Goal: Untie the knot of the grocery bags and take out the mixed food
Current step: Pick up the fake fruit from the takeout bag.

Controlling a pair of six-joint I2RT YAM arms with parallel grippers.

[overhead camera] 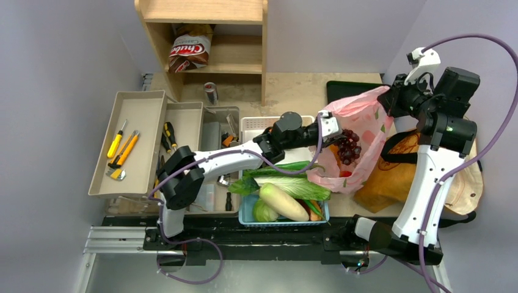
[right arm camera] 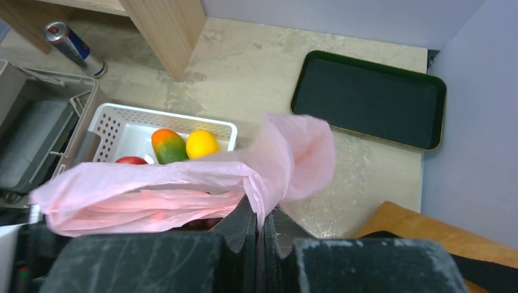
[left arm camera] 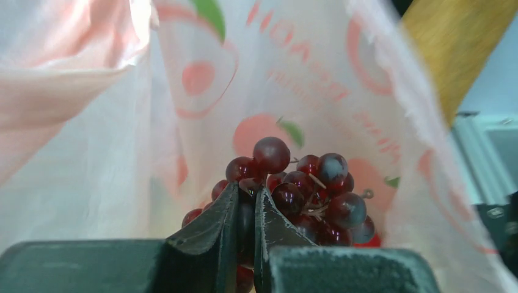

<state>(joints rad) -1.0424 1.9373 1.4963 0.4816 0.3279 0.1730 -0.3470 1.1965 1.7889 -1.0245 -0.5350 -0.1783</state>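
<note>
The thin pink bag (overhead camera: 366, 125) lies open on the table, its mouth facing left. My left gripper (overhead camera: 339, 140) reaches into it. In the left wrist view the gripper (left arm camera: 247, 194) is shut on a bunch of dark red grapes (left arm camera: 324, 195), with the stem pinched between the fingers. My right gripper (overhead camera: 386, 101) holds the bag's upper rim up. In its wrist view the right gripper (right arm camera: 262, 213) is shut on a fold of the pink plastic (right arm camera: 183, 186). The brown paper bag (overhead camera: 391, 180) lies just right of the pink one. The knot does not show.
A blue basket (overhead camera: 247, 215) in front holds cucumber, napa cabbage and daikon. Left of the pink bag, a white basket (right arm camera: 116, 125) holds a mango, a yellow fruit and an apple. A black tray (right arm camera: 366, 97) lies at the back right. Tool trays (overhead camera: 131, 143) stand left, a wooden shelf (overhead camera: 204, 43) behind.
</note>
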